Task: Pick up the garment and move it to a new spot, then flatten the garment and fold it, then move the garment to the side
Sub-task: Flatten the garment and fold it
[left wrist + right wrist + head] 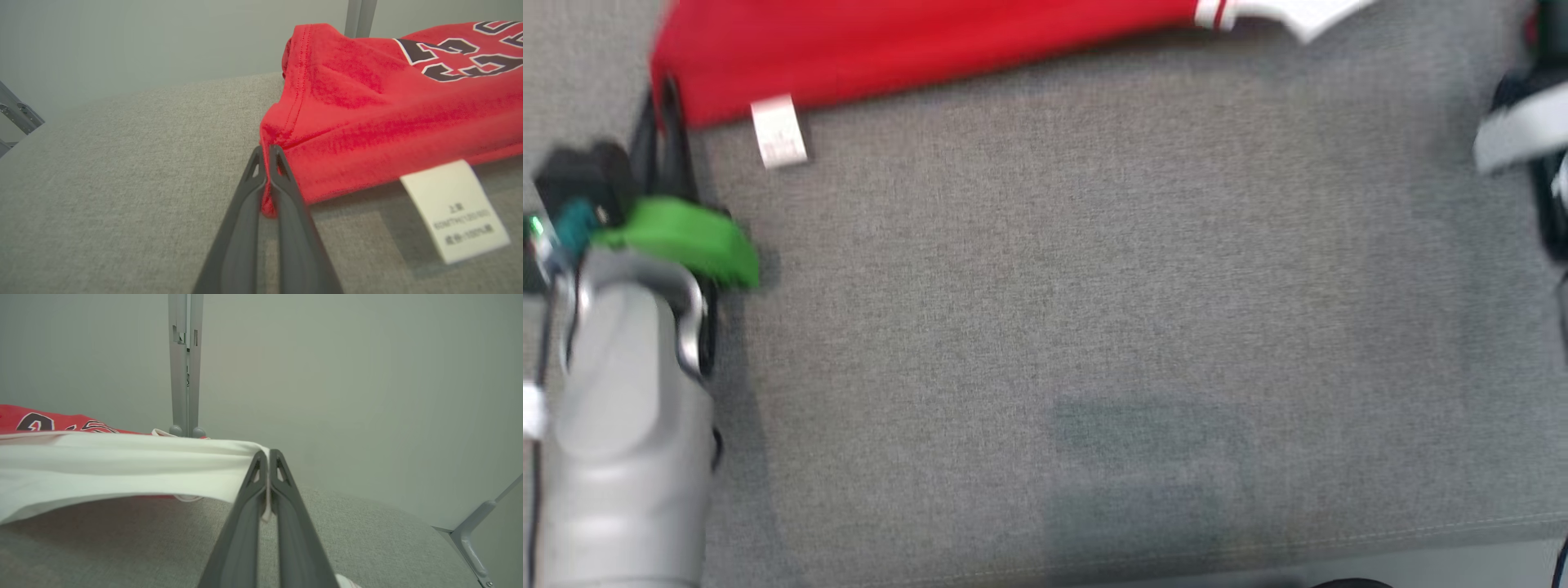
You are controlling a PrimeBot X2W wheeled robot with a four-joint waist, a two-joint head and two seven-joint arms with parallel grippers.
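The garment (931, 41) is a red jersey with black lettering and a white sleeve (1307, 12), stretched along the far side of the grey surface. In the left wrist view my left gripper (265, 149) is shut on the red hem corner (267, 204), which is pinched between the fingers. A white care label (455, 210) hangs from the hem just right of it. The right wrist view has my right gripper (267, 453) shut on the edge of the white sleeve (122, 465), held a little above the surface. The left fingers (670, 114) reach the garment's left end.
A grey fabric surface (1094, 327) spreads wide toward me, with its seamed front edge (1339, 539) near the bottom. A pale wall rises behind it. A metal post (186, 363) stands at the back, and a frame bracket (470, 539) sits at the right corner.
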